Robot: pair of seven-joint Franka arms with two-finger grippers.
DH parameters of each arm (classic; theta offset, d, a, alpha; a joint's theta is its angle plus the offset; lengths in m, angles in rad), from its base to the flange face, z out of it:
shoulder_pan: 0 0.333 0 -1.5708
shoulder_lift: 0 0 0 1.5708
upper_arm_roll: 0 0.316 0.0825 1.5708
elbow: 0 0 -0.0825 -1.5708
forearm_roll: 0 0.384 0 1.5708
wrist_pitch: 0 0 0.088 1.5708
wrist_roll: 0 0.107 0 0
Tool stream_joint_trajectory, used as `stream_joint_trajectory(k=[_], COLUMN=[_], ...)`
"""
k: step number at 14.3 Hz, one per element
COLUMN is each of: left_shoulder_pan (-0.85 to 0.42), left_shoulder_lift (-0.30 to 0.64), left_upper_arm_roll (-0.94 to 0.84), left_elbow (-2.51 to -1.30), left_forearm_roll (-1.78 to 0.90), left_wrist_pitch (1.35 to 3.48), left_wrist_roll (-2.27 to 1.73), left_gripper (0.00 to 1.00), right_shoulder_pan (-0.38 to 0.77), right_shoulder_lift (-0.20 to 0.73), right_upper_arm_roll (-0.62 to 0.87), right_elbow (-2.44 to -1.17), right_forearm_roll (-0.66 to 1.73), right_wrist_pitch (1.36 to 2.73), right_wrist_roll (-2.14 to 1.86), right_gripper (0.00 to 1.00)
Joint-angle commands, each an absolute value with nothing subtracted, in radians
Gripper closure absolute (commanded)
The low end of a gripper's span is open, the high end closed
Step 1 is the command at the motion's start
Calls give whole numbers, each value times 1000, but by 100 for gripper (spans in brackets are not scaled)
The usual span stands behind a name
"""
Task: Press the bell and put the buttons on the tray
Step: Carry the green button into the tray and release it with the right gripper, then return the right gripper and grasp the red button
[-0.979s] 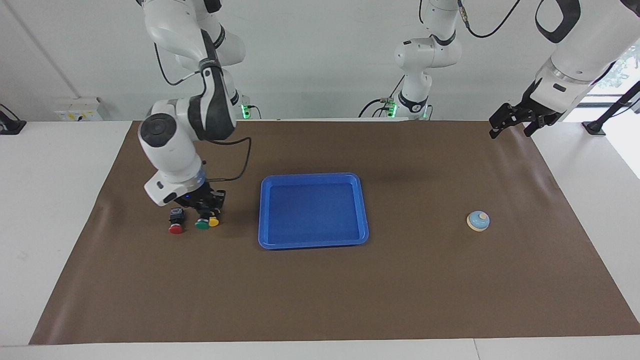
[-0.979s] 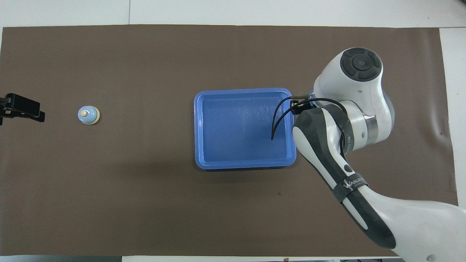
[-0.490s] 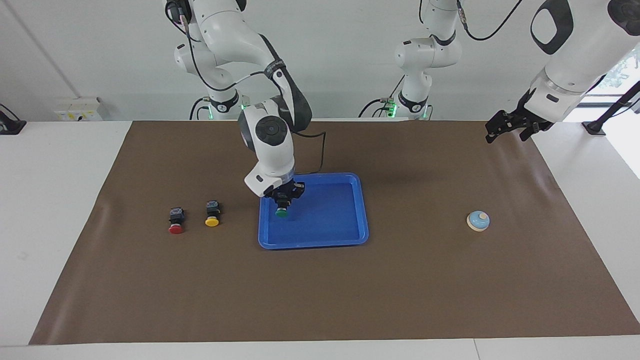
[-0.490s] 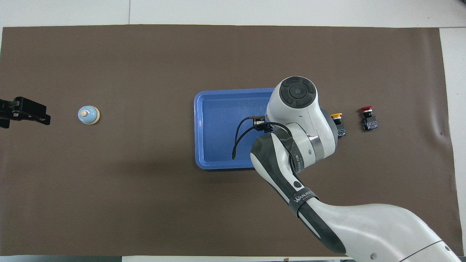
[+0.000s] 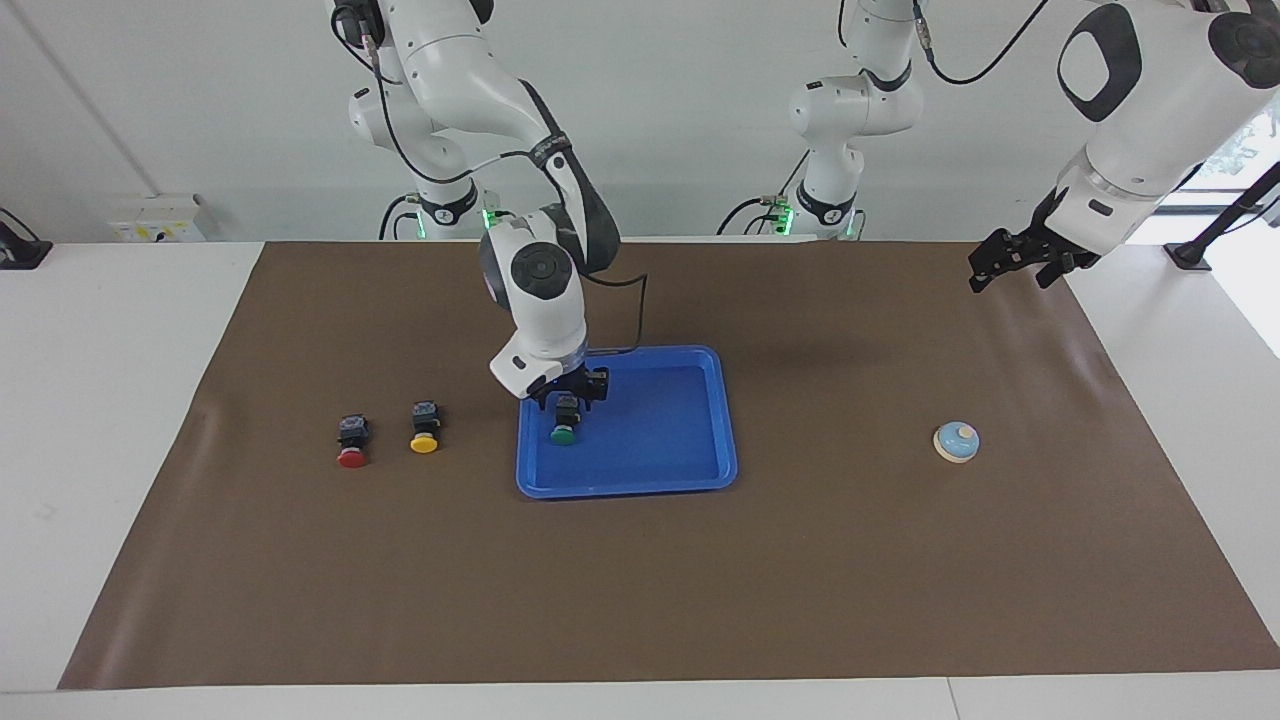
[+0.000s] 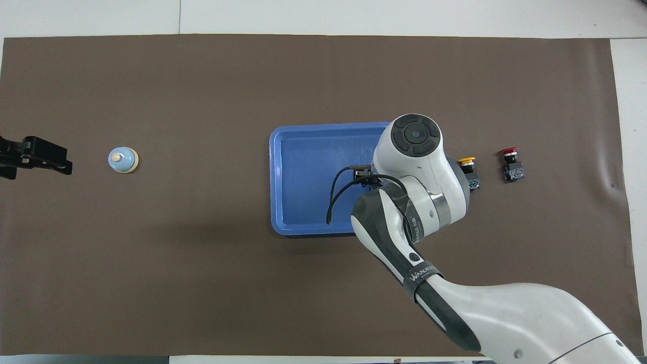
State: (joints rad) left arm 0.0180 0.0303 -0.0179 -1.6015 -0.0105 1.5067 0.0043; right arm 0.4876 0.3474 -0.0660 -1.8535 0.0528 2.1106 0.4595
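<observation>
Green button (image 5: 563, 433) now down on tray (image 5: 720, 420) floor, at tray's end toward right arm; right gripper (image 5: 568, 392) just above it, fingers spread, grip let go. Yellow button (image 5: 425, 438) and red button (image 5: 351, 453) on mat beside tray, toward right arm's end. Bell (image 5: 956, 441) toward left arm's end. Left gripper (image 5: 1015, 262) waits up over mat edge, spread. Step in hand: first button placed. Next, I'd judge: lift clear, reach for yellow, pinch black body.
</observation>
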Motion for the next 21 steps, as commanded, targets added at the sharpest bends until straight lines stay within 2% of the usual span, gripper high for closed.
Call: stream_joint_trajectory(k=[1, 6, 9, 14, 19, 21], left_shoulder_pan=[9, 21, 18, 20, 20, 20], left_shoulder_lift=[0, -14, -14, -14, -14, -14], left_upper_arm_roll=[-17, -15, -15, -15, -15, -15], left_elbow=[-1618, -1618, -1618, -1618, -1618, -1618], left_forearm_roll=[8, 8, 8, 8, 8, 8], left_wrist_pitch=[1519, 1517, 1517, 1517, 1517, 1517], left_wrist_roll=[9, 8, 8, 8, 8, 8], left_gripper=[0, 0, 0, 0, 0, 0], right_shoulder_pan=[386, 114, 5, -57, -78, -78], right_shoulder_lift=[298, 268, 247, 233, 238, 244], right_upper_arm_roll=[-71, -72, -72, -72, -71, -69], right_elbow=[-1793, -1830, -1923, -2051, -2120, -2128], right_forearm_roll=[60, 54, 49, 49, 48, 49], right_wrist_pitch=[2014, 2031, 2137, 2226, 2338, 2353], right_wrist_roll=[380, 77, -140, -237, -276, -261], right_gripper=[0, 0, 0, 0, 0, 36])
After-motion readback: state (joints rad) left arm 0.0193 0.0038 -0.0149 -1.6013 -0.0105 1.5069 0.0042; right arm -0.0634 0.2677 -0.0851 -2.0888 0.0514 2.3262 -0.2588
